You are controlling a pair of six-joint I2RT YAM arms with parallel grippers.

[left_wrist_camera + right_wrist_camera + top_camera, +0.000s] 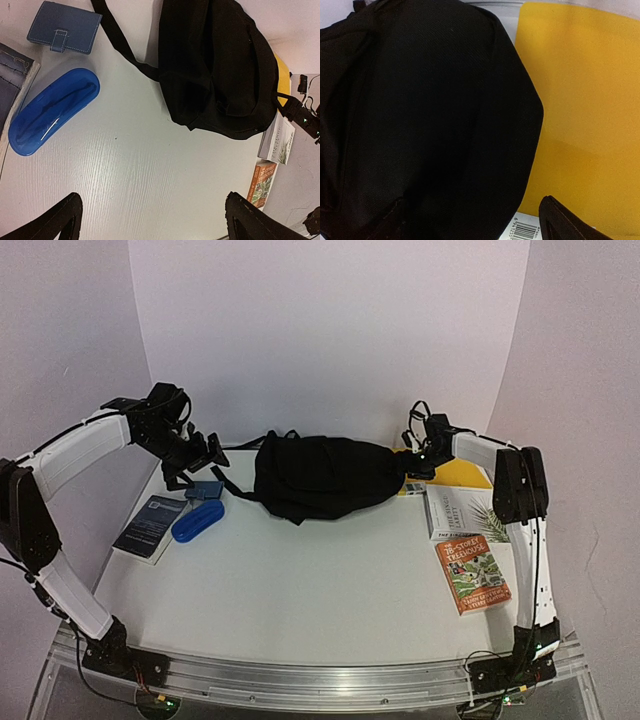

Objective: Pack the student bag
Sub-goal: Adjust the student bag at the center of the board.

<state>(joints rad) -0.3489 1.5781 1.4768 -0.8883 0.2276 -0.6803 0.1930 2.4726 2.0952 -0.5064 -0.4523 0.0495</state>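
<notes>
The student bag (320, 478) lay toward the back of the tabletop (300, 590), its long axis running left to right. The right pincer (418, 468) was nearer, up against the bag's right end, though I couldn't tell how far apart its jaws were. They hadn't yet pinched fabric. The left pincer (205, 455) hung released and empty, off the left end.

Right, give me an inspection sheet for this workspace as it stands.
Surface: white table.
Job's things: black student bag at the back, its right end over a yellow folder.
Clutter: blue case, blue wallet, dark book on the left; white book, orange book on the right.
Grippers: left gripper open, left of the bag; right gripper at the bag's right end, opening unclear.
Cables: black leads at the right wrist.
Surroundings: plain white backdrop.
</notes>
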